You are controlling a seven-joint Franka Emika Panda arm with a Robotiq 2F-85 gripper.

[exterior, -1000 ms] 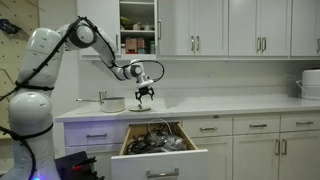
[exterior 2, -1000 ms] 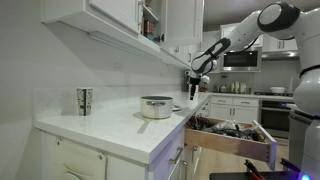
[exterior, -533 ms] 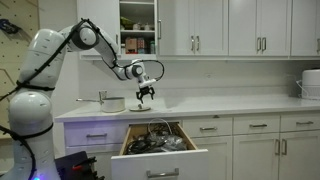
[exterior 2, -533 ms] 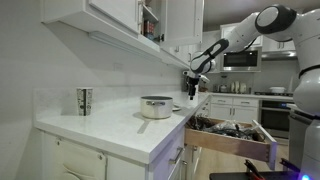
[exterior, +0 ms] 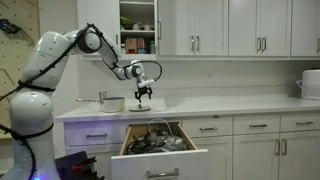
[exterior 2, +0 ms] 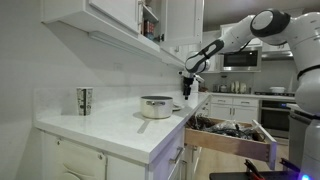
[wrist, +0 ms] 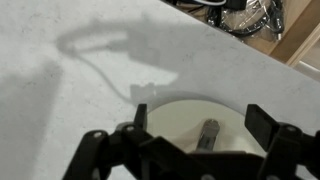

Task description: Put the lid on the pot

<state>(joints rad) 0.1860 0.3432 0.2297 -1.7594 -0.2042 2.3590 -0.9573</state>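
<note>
The pot (exterior: 113,103) is a small silvery saucepan on the white counter, with its thin handle pointing away from the gripper; it also shows in an exterior view (exterior 2: 156,106). The lid (wrist: 175,118) is round and pale, lies flat on the counter beside the pot and has a small knob in its middle. In the exterior views the lid (exterior: 143,107) is a thin sliver under the gripper. My gripper (wrist: 200,122) is open, pointing down, with one finger on each side of the lid's knob, well above it. It shows in both exterior views (exterior: 144,97) (exterior 2: 188,91).
An open drawer (exterior: 160,140) full of cables juts out below the counter. A patterned cup (exterior 2: 84,100) stands by the wall. An upper cabinet door (exterior: 138,25) is open. A white appliance (exterior: 311,84) stands at the counter's far end.
The arm has shifted a little and the gripper has moved slightly toward the pot's side, staying over the lid. The lid and pot have not moved.
</note>
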